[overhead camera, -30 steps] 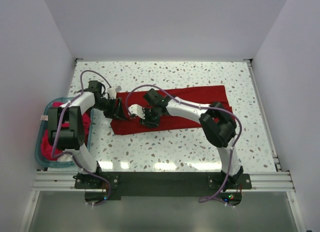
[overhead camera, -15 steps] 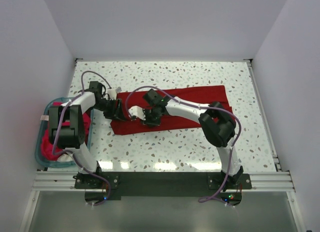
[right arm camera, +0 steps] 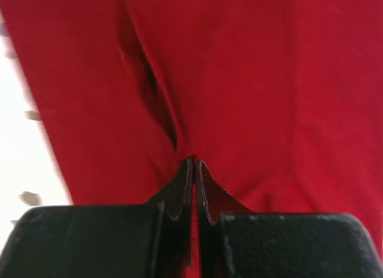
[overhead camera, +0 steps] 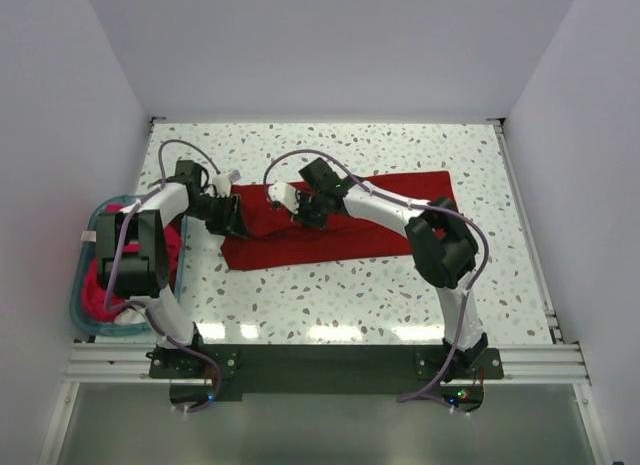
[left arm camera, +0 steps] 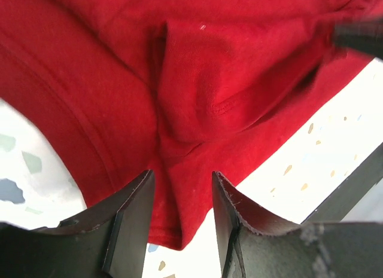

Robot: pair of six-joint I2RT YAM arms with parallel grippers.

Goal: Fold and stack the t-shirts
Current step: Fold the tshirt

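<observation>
A deep crimson t-shirt (overhead camera: 390, 225) lies as a long band across the middle of the speckled table. My right gripper (overhead camera: 301, 207) is shut on a pinched fold of it (right arm camera: 251, 81) near its left part; the jaws meet on the cloth (right arm camera: 194, 162). My left gripper (overhead camera: 236, 216) is at the shirt's left end. Its jaws stand apart (left arm camera: 182, 174), and the shirt's hem (left arm camera: 197, 81) hangs between and beyond them, over bare table. Brighter pinkish-red shirts (overhead camera: 100, 285) lie in the basket at the left.
A teal plastic basket (overhead camera: 76, 295) stands at the table's left edge, beside the left arm. White walls close in the table at the back and on both sides. The arm bases sit on a rail at the near edge.
My right gripper has moved toward the back of the table with the pinched cloth, pulling the shirt's left part up and back. My left gripper stayed almost where it was.
</observation>
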